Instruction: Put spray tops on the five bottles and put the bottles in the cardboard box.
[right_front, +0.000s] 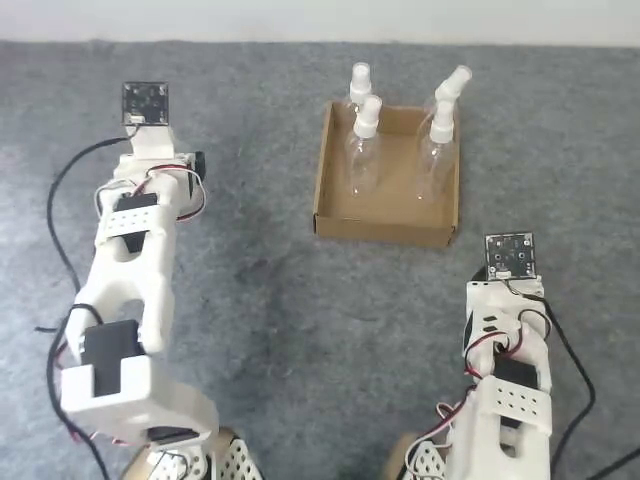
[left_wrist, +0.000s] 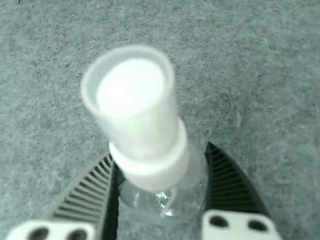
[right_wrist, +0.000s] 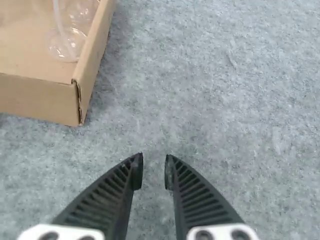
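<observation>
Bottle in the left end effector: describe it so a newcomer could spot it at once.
On the grey carpet, find the cardboard box; the left arm stands to its left. Its end effector grips a clear bottle with a white spray top. Four similar bottles sit in the box; this one alone is outside it.

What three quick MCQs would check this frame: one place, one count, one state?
1. The fifth bottle is: A) in the cardboard box; B) lying by the right arm; C) in the left end effector.
2. Count of boxed spray tops in the high view: A) two; B) four; C) five.
3. The fifth bottle's neck: A) carries a spray top; B) is bare; C) is snapped off.
Key: 1C, the fingers flank its clear body in the left wrist view; 2B, four white tops stand at the box; 3A, a white top sits on it.
</observation>
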